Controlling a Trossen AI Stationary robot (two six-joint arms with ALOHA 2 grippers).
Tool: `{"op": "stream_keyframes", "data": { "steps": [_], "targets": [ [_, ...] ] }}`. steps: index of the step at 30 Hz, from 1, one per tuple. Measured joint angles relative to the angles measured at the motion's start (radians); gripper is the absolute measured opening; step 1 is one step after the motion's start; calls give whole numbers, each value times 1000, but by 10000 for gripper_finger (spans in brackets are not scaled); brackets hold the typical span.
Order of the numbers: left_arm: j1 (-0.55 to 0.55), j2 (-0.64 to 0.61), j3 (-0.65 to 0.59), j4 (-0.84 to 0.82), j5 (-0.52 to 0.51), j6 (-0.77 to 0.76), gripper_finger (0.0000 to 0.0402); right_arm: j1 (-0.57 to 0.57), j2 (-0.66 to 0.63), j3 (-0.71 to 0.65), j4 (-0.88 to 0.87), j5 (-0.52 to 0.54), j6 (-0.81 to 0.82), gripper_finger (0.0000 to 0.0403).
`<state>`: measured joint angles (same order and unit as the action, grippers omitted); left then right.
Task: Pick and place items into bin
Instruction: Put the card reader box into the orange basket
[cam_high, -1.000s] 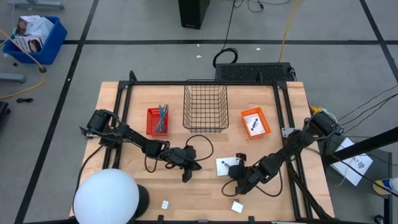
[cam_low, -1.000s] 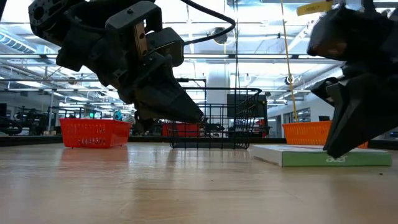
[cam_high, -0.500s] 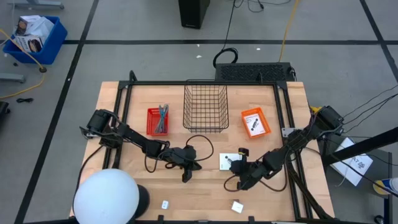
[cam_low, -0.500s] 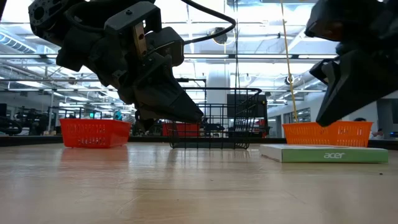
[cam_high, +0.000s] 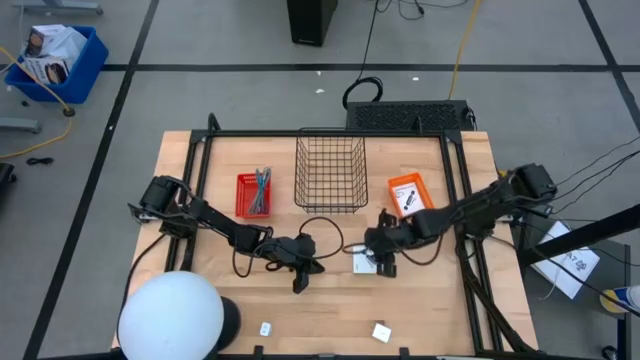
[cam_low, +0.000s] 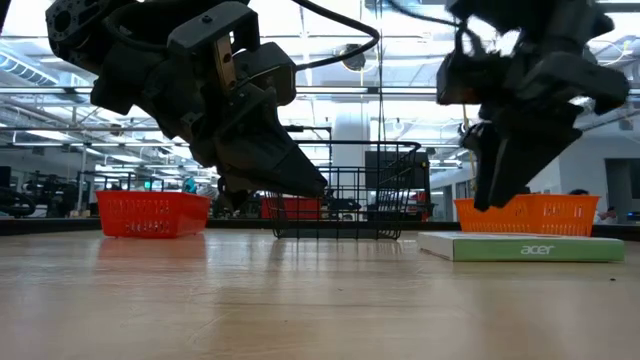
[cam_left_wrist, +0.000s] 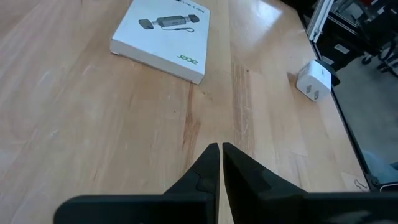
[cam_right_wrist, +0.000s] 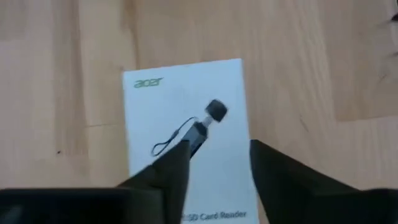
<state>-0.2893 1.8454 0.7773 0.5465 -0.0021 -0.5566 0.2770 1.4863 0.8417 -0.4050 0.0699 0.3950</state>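
A flat white box printed "acer" (cam_right_wrist: 186, 118) lies flat on the wooden table, right of centre (cam_high: 361, 263). My right gripper (cam_right_wrist: 217, 168) hangs open just above it, one finger over the box and the other just past its edge, clear of it in the low view (cam_low: 490, 200). My left gripper (cam_left_wrist: 220, 147) is shut, holds nothing, and hovers over bare wood left of the box (cam_high: 299, 284). Two small white blocks (cam_high: 265, 328) (cam_high: 381, 331) lie near the table's front edge. The wire basket (cam_high: 330, 175) stands at the far middle.
A red bin (cam_high: 253, 194) holding thin tools stands left of the basket, and an orange bin (cam_high: 410, 196) stands right of it. A white dome (cam_high: 170, 315) sits at the near left corner. A black cable (cam_high: 325, 232) loops between the grippers.
My right gripper has risen from the table beside the box's near right corner. It has swung toward the far left edge and now hangs over the box. My left arm has kept still.
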Motion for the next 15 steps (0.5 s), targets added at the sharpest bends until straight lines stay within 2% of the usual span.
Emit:
{"op": "stream_keyframes", "data": {
  "steps": [3, 6, 15],
  "targets": [
    [0, 0, 0, 0, 0, 6, 24, -35, 9, 0, 0, -47, -47, 198],
    [0, 0, 0, -3, 0, 10, 24, -55, 30, 0, -9, -53, -82, 210],
    [-1, 0, 0, -12, 1, 10, 24, -82, 136, 5, -3, -128, -120, 190]
  ]
}}
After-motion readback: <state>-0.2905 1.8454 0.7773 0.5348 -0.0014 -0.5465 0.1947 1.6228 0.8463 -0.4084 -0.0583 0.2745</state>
